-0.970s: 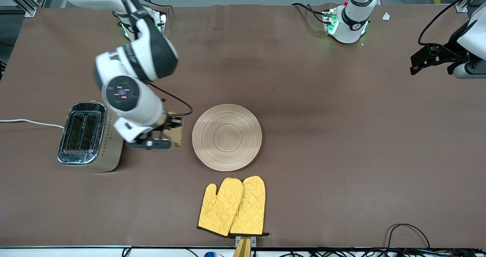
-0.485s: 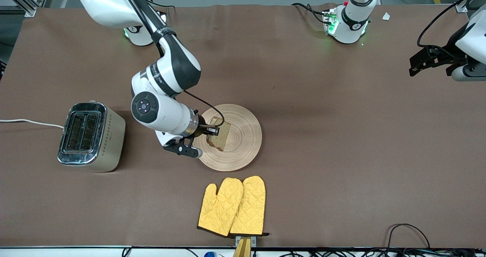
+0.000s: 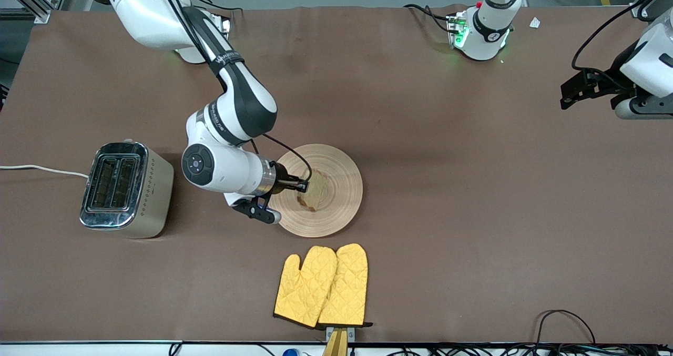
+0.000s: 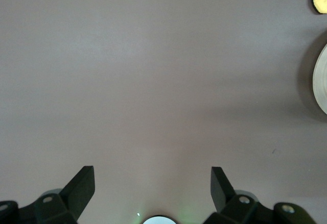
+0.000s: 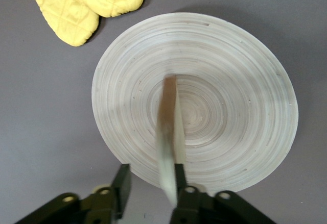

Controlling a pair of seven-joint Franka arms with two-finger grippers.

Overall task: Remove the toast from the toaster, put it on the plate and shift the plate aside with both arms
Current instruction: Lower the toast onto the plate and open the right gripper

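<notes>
The round beige plate (image 3: 339,187) sits mid-table. The toast (image 3: 315,190) is above it, just leaving my right gripper's fingers. In the right wrist view the toast (image 5: 168,132) shows edge-on and blurred over the plate (image 5: 230,106). My right gripper (image 3: 301,184) is well above the plate's edge toward the right arm's end. Its jaws (image 5: 150,175) are open, with the toast against one finger and a gap at the other. My left gripper (image 3: 573,94) hangs open and empty (image 4: 152,183) over bare table at the left arm's end, where that arm waits.
A silver toaster (image 3: 123,187) with a white cord stands toward the right arm's end. A pair of yellow oven mitts (image 3: 322,285) lies nearer the front camera than the plate, by the table edge. They also show in the right wrist view (image 5: 87,2).
My right arm swung from beside the toaster to over the plate with the toast. Its jaws opened and the toast is starting to fall toward the plate. The left gripper shifted slightly.
</notes>
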